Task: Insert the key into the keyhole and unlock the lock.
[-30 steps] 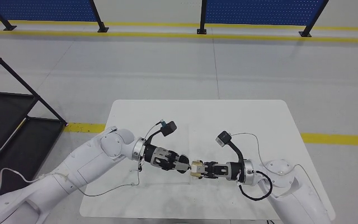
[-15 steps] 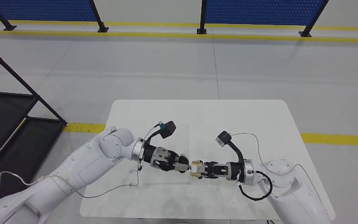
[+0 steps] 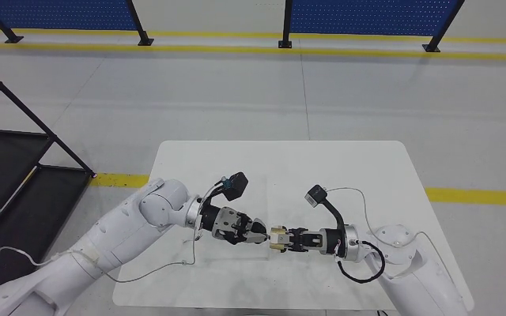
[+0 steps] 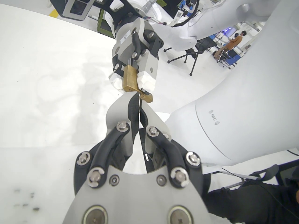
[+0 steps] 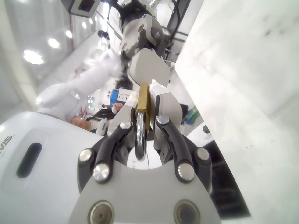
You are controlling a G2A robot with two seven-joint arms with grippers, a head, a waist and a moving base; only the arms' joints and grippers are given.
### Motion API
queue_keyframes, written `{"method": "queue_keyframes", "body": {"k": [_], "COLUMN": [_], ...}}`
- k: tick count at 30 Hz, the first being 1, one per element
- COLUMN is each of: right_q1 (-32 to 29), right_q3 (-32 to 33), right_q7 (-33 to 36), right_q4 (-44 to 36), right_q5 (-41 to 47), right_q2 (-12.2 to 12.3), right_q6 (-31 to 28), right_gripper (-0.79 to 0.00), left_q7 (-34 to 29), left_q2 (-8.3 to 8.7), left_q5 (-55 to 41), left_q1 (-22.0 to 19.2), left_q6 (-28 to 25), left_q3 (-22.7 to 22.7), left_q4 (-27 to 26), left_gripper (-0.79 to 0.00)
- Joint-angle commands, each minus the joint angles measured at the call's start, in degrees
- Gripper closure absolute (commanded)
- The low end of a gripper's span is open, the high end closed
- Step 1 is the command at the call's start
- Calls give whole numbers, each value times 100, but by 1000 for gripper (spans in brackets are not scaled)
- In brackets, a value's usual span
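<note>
Top cam looked down on your table (image 3: 356, 166); wrist cams faced 3 and 9 o'clock, sharing the lock (image 4: 130, 79) close-up.

Barely catches the key (image 4: 139, 99): buried between the left gripper (image 4: 139, 100) pads (image 4: 133, 108), just a thin edge out. Can't tell how deep into the lock (image 4: 130, 78); keyhole face masked by those fingertips. Lock sides covered by right gripper (image 5: 144, 94) fingers (image 5: 167, 108). Too small in top view to split key from lock. Blurred in right wrist view: left gripper behind the lock.
</note>
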Motion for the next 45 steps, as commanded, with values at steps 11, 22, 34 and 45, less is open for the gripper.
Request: {"method": "queue_keyframes", "body": {"k": [11,22,34,45], "right_q1": [0,0,0,0], "right_q3": [0,0,0,0], "right_q7": [0,0,0,0], "right_q4": [0,0,0,0], "right_q5": [0,0,0,0], "right_q2": [0,0,0,0], "right_q6": [0,0,0,0], "right_gripper": [0,0,0,0], "left_q7": [886,1644,2423,3358], "left_q2": [-47,-44,-11,43], "left_q5": [1355,2398,3622,4857], "left_q1": [290,590,783,1049], "left_q6": [-19,-19,-19,-19], "left_q3": [-373,-659,-876,-1066], "left_q4": [-337,-550,-817,-1027], "left_gripper": [0,0,0,0]}}
